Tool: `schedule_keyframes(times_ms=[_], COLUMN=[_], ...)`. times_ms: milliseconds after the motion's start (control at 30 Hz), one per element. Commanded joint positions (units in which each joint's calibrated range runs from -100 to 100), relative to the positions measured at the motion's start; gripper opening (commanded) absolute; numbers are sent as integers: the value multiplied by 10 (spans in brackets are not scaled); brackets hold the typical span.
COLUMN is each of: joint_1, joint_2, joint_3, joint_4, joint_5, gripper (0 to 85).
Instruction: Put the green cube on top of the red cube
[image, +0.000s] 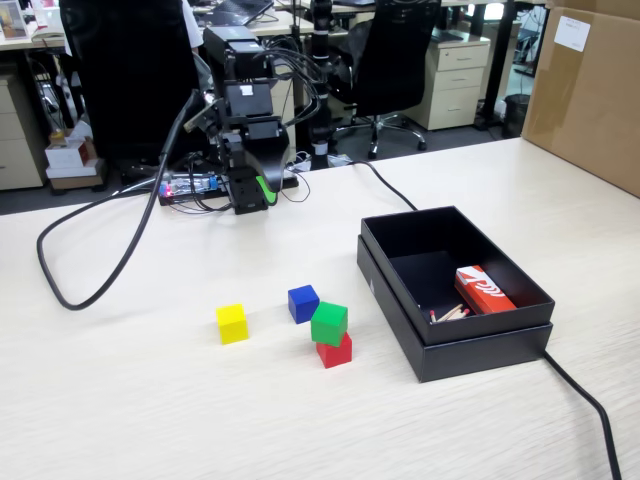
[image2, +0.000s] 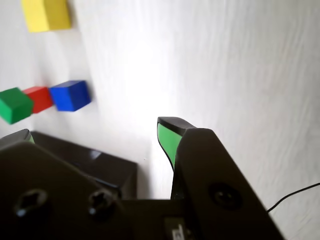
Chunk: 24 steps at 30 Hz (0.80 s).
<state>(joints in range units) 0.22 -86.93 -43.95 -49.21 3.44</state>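
Observation:
The green cube (image: 329, 322) rests on top of the red cube (image: 336, 352), turned slightly askew, near the middle of the table in the fixed view. In the wrist view the green cube (image2: 15, 104) shows at the left edge with the red cube (image2: 39, 98) beside it. My gripper (image: 256, 194) hangs folded back at the arm's base, far behind the cubes. In the wrist view the gripper (image2: 95, 132) is open, its green-lined jaws wide apart with nothing between them.
A blue cube (image: 303, 303) sits just left and behind the stack, and a yellow cube (image: 232, 323) lies further left. An open black box (image: 480, 345) holding a red-orange packet (image: 484, 290) stands to the right. Cables (image: 90, 290) cross the table.

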Motion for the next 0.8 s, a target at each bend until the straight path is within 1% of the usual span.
schedule_keyframes(times_ms=[0,133,333,533,567,633,700,767], joint_1=[-6,-13,-15,-14,-9,-8,-10,-12], joint_2=[-86,-128,-131,-131,-131,-131,-130,-128], joint_3=[-53,-162,-273,-383,-445,-488,-525,-526], joint_4=[70,123,208,349,417,461,488,488], joint_5=[-3,-7,-12,-19,-24,-29,-38,-41], gripper=[496,496,505,513,513,516,519,520])
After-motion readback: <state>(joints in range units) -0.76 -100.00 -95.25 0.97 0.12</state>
